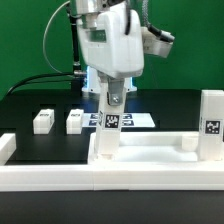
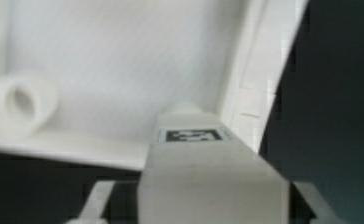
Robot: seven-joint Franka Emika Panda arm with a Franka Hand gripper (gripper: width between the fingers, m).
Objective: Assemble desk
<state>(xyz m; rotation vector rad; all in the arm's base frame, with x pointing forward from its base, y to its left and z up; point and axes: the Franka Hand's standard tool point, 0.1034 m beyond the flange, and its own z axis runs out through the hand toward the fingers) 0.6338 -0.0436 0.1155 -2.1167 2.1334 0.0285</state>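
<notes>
Green wall (image 1: 30,40) behind, black table (image 1: 25,100) below. The gripper (image 1: 114,98) is pinched on the top of one leg post (image 1: 106,138), which stands upright over the tabletop panel (image 1: 60,172). It may be touching the panel, but that is hard to see. The post looks light, hard and smooth, so it could slip. Hold its flat sides, high up, and keep it straight.

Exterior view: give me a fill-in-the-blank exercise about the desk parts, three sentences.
1. The pincer grips the held leg post, which stands ___.
2. ___ loose leg posts sit on the black table at the exterior view's left.
3. A fourth leg post stands by the tabletop panel on the exterior view's ___.
Missing words: upright; two; right.
</notes>
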